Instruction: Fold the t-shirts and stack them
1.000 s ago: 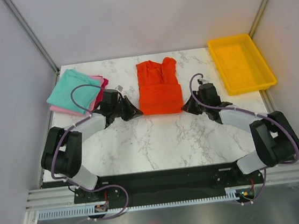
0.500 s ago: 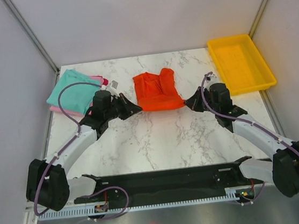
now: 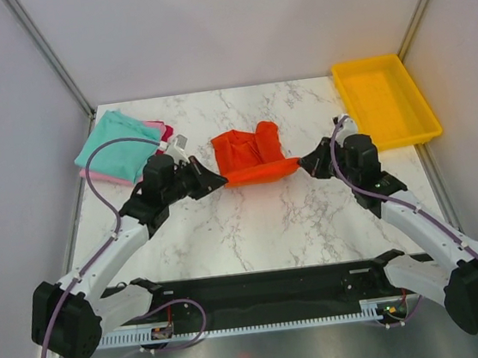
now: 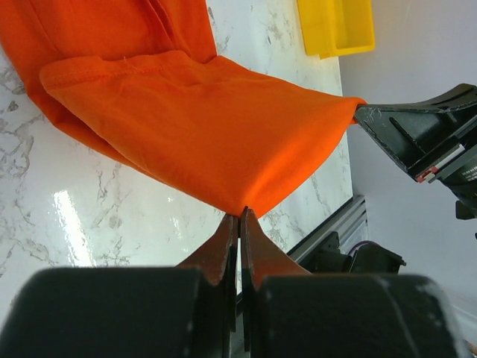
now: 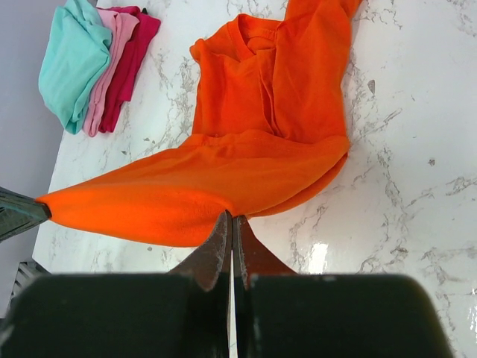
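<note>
The orange-red t-shirt [image 3: 247, 154] lies mid-table, its near hem lifted off the marble and stretched between my grippers. My left gripper [image 3: 220, 179] is shut on the hem's left corner [image 4: 240, 201]. My right gripper [image 3: 303, 164] is shut on the right corner [image 5: 231, 212]. The collar end [image 5: 253, 45] still rests on the table. The teal t-shirt [image 3: 114, 146] lies folded at the far left on top of the pink t-shirt [image 3: 155, 130]; both show in the right wrist view, teal [image 5: 71, 60] and pink [image 5: 112, 56].
A rigid yellow tray [image 3: 384, 100] stands at the far right corner, also in the left wrist view [image 4: 335, 26]. A dark red cloth edge [image 5: 138, 45] peeks out under the pink shirt. White walls enclose the table on three sides.
Both grippers have lifted the orange-red shirt's near hem and dragged the rest of the shirt toward the arm bases; both arms have risen. The shirt now looks shorter and bunched.
</note>
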You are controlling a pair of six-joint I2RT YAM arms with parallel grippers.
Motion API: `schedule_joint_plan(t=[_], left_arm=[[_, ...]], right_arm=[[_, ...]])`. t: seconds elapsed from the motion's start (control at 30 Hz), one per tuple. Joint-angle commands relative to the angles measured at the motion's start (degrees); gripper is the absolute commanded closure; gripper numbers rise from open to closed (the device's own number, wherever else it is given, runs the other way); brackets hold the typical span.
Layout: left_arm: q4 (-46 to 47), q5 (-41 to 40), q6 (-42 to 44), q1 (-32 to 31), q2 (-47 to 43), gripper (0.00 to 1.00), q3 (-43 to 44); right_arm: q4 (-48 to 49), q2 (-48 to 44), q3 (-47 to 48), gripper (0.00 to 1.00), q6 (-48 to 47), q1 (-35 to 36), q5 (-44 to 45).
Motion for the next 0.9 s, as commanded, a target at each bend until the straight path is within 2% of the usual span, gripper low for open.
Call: schedule_joint_plan(t=[0.0, 0.4, 0.63, 0.87], left_arm=[[-1.26, -3.44, -0.27, -0.02, -3.14, 0.98, -0.92], [-4.96, -5.38, -3.61, 1.21, -0.86, 0.98, 2.59], [-8.03, -5.29, -4.32, 3.67, 4.32, 0.98, 9.26], [-8.82, -5.64, -5.28, 7.10, 13.19, 0.98, 16.99]], right_arm=[[0.43, 0.56, 3.04, 1.00, -1.74, -0.06, 1.47], [-1.49, 8.47, 10.16, 1.00, -1.74, -0.15, 3.49], [-3.00, 16.10, 17.44, 1.00, -1.92, -0.06, 5.95], [-3.96, 24.81, 25.62, 1.00, -1.04, -0.15, 9.02]])
